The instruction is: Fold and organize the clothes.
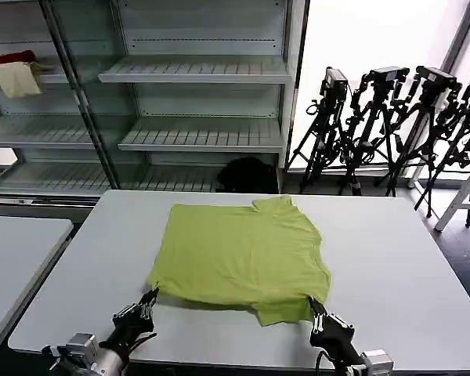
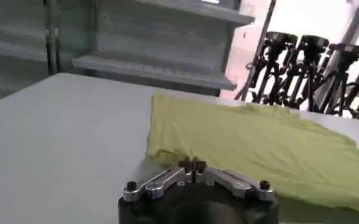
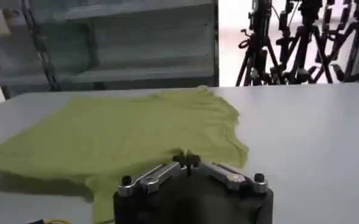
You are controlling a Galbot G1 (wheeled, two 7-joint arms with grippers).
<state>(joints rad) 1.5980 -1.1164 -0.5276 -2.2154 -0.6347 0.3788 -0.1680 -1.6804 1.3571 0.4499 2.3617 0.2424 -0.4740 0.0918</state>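
I see the grey bench point(image 1: 392, 266) stretching across my head view, with a second bench point(image 1: 16, 251) just off to its left. Behind them stands metal shelving point(image 1: 196, 78), where a red cloth point(image 1: 9, 58) and a cream cloth point(image 1: 17, 79) sit on an upper shelf at the far left. A row of black tripods point(image 1: 392, 117) lines the bright window on the right.

The lime-green T-shirt point(image 1: 239, 258) lies near the middle of the bench with its near edge lifted, plain side up, roughly folded so that it makes a broad rectangle with a sleeve poking out at its near right corner and the collar at the right edge.

My left end effector point(image 1: 150, 298) sits at the shirt's near left corner, fingertips pinched together; from its wrist camera the pads point(image 2: 192, 164) meet right at the cloth's edge. My right end effector point(image 1: 314, 306) is at the near right corner by the sleeve, its fingers also closed together. Both have fabric between their tips.
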